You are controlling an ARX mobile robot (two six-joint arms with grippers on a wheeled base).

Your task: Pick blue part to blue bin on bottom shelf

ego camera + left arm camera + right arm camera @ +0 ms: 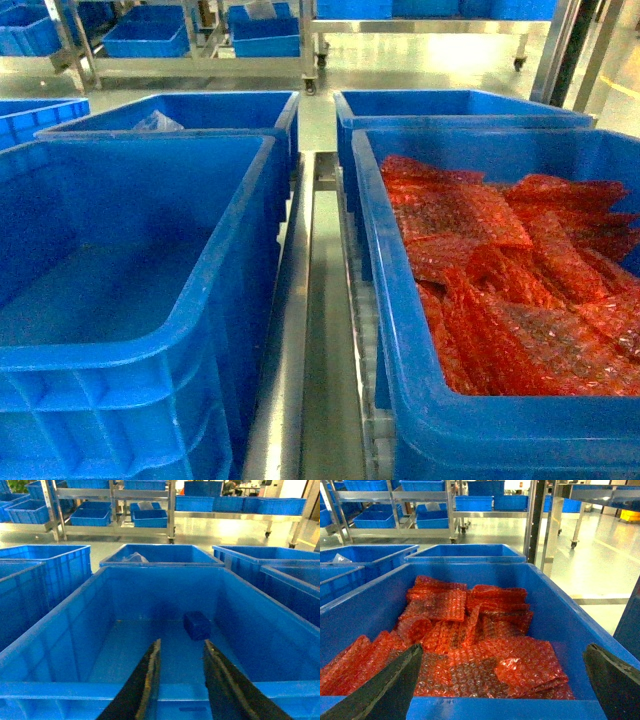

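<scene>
The left gripper (181, 680) hangs just over the near rim of the left blue bin (75, 630), and its two dark fingers (145, 685) stand a narrow gap apart with nothing between them. Inside this bin, on the floor past the fingertips and a little to the right of them, lies the blue part (196, 625), a small dark blue block, apart from the walls. The right gripper (502, 680) hangs over the near rim of the right blue bin (560, 615) and is spread wide, one finger at each lower corner of the right wrist view, holding nothing. This bin is filled with red bubble-wrap bags (470, 640). Behind the left blue bin stands another bin with a clear plastic bag (131, 557) in it. Farther behind, metal shelves (115, 510) carry more blue bins.
</scene>
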